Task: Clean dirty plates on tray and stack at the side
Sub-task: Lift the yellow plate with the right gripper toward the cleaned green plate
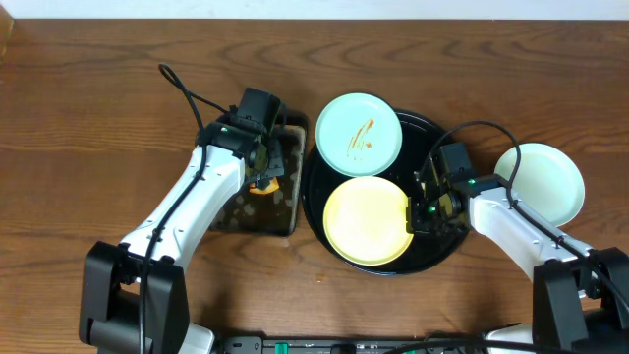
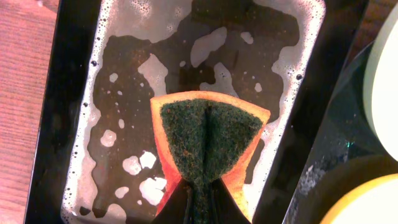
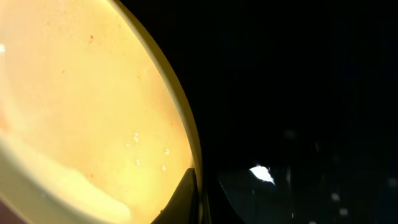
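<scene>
The black round tray (image 1: pixel 432 254) holds a pale yellow plate (image 1: pixel 366 220) at its front and a mint-blue plate (image 1: pixel 358 133) with a sauce streak leaning on its far rim. A second mint-blue plate (image 1: pixel 543 182) lies on the table to the right. My right gripper (image 1: pixel 418 211) is shut on the yellow plate's right rim; in the right wrist view the rim (image 3: pixel 186 124) runs between the fingers (image 3: pixel 200 199). My left gripper (image 1: pixel 263 169) is shut on the sponge (image 2: pixel 208 134), green side up, above the soapy pan (image 2: pixel 81 124).
The rectangular dark pan (image 1: pixel 236 211) with sudsy water sits just left of the tray, their edges close. Wooden table (image 1: pixel 98 118) lies around. The tray rim and the plates show at the right edge of the left wrist view (image 2: pixel 348 112).
</scene>
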`<control>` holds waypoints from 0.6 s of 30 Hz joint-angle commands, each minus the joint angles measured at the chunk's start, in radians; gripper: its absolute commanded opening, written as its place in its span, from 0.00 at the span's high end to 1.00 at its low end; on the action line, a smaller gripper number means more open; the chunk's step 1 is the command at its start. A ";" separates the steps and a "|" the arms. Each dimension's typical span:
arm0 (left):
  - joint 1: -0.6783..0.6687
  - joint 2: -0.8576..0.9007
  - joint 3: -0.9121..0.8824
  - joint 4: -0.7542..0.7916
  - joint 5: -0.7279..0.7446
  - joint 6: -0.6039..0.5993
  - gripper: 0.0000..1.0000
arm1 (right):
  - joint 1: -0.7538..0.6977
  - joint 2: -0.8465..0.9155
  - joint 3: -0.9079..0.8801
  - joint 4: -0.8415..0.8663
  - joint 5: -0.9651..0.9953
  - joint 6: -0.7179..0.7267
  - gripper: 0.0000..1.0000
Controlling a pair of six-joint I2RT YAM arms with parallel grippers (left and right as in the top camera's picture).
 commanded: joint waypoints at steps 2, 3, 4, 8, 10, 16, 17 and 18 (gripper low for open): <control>0.002 -0.001 -0.005 0.000 0.005 0.017 0.93 | -0.016 -0.006 0.006 0.004 -0.111 -0.043 0.99; 0.002 -0.001 -0.005 0.000 0.005 0.017 0.93 | -0.023 -0.011 0.006 0.005 -0.119 -0.047 0.99; 0.003 -0.001 -0.005 0.000 0.005 0.017 0.92 | -0.032 -0.016 0.006 0.005 -0.129 -0.057 0.99; 0.002 -0.001 -0.005 0.000 0.005 0.017 0.93 | -0.061 -0.049 0.006 0.005 -0.146 -0.095 0.99; 0.003 -0.001 -0.005 0.000 0.005 0.017 0.93 | -0.074 -0.069 0.007 0.006 -0.116 -0.098 0.99; 0.003 -0.001 -0.005 0.002 0.005 0.017 0.93 | -0.099 -0.165 0.010 0.032 0.104 -0.117 0.99; 0.003 -0.001 -0.005 0.003 0.005 0.017 0.93 | -0.098 -0.187 0.015 0.033 0.145 -0.123 0.99; 0.003 -0.001 -0.005 0.003 0.005 0.017 0.93 | -0.098 -0.207 0.020 0.034 0.182 -0.128 0.99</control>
